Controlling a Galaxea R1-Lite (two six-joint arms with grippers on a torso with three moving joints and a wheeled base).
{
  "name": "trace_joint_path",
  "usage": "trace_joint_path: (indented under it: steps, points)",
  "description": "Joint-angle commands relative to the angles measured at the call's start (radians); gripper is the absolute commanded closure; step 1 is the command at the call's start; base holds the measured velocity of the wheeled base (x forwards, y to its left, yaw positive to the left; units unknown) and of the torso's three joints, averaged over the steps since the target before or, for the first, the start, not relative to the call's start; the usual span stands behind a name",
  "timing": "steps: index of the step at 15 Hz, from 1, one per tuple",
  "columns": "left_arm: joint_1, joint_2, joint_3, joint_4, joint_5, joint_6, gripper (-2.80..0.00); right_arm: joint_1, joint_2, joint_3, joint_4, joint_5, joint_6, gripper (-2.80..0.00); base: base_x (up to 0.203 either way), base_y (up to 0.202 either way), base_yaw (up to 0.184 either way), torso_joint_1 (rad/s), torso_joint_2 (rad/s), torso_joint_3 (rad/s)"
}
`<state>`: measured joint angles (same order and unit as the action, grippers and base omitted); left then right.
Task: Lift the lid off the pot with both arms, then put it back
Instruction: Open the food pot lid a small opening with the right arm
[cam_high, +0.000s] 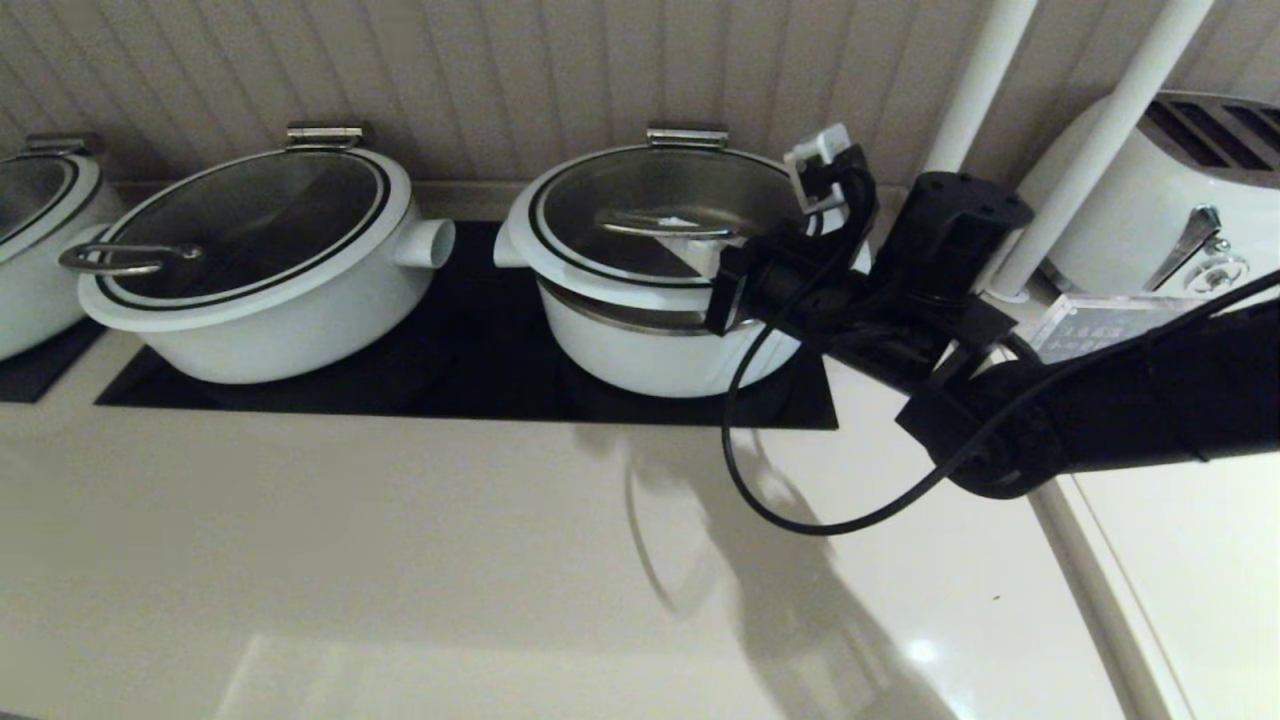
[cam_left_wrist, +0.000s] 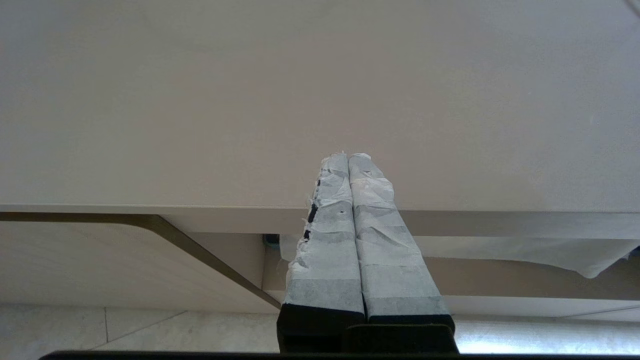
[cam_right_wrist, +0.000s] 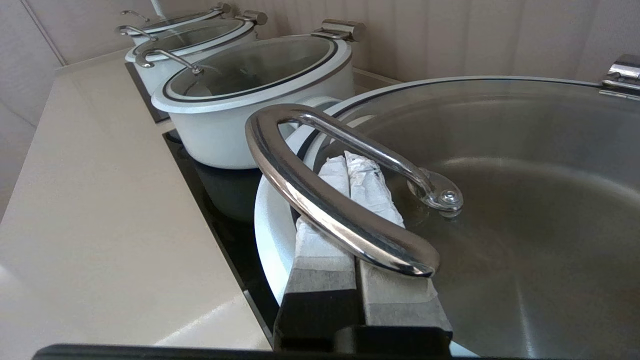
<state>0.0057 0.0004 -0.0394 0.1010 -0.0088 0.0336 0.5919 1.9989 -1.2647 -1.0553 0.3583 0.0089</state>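
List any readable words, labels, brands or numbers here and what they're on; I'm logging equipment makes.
None can be read.
Clear plastic sign beside the toaster: rows of print, too blurred to read.
Lid, pot, wider pot: no visible markings.

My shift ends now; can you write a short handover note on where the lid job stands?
Right gripper: fingers shut, hooked under the steel bar handle of the round glass lid with the white rim, not clamped on it.
Left gripper: fingers shut, empty, low by the counter edge, away from the pots.
Round white pot stands on the black hob; the lid's front looks slightly raised.
Left to do: full lift with both arms, then set the lid back.
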Motion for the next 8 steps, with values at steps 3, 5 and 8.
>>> trace_joint_path:
  steps: [3, 5, 8]
  points:
    - [0.000, 0.000, 0.000, 0.002, 0.000, 0.000, 0.00, 0.000, -0.002, -0.016, -0.003, 0.002, 0.000, 0.00, 0.000, 0.000, 0.000, 0.000, 0.00, 0.000]
    - [0.000, 0.000, 0.000, 0.000, 0.000, 0.000, 0.00, 0.000, -0.002, -0.021, 0.008, 0.002, 0.000, 0.00, 0.000, 0.000, 0.000, 0.000, 0.00, 0.000]
    - [0.000, 0.000, 0.000, 0.001, 0.000, 0.000, 0.00, 0.000, -0.004, -0.022, 0.009, 0.002, 0.000, 0.00, 0.000, 0.000, 0.000, 0.000, 0.00, 0.000]
